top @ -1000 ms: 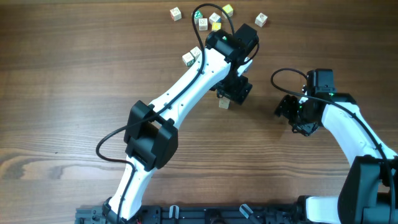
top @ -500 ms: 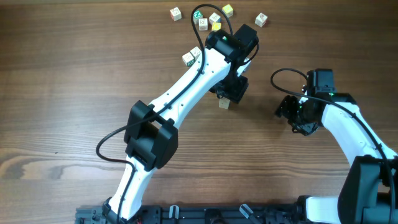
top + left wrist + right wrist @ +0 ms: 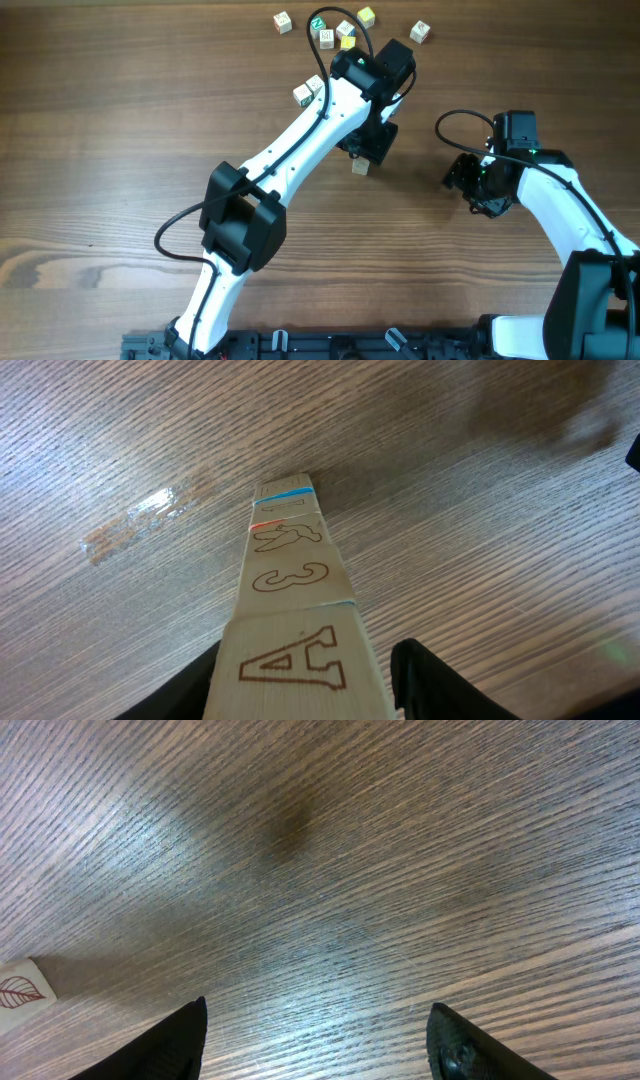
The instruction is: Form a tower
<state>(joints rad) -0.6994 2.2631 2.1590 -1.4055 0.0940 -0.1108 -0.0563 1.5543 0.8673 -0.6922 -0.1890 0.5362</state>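
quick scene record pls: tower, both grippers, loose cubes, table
tower: tower stands upright, at least four cubes showing, A cube on top, a 3 below it
left gripper: left gripper has a finger on each side of the tower's top; whether it grips is unclear
right gripper: right gripper open over bare wood, holding nothing
loose cubes: loose cubes, several, scattered beyond the tower
table: table, dark wood grain

Overhead: light is bright, even and diffuse, with only short, soft shadows on the table (image 3: pixel 120 150).

Left wrist view: a white glare streak lies on the wood ahead and to the left of my left gripper (image 3: pixel 300 685). The tower (image 3: pixel 290 560) throws a faint shadow beyond its base. The area far ahead to the right is dark and blurred.

Right wrist view: a soft dark patch sits ahead of my right gripper (image 3: pixel 320 1040), which shows as a near-black silhouette. The wood grain is sharp.
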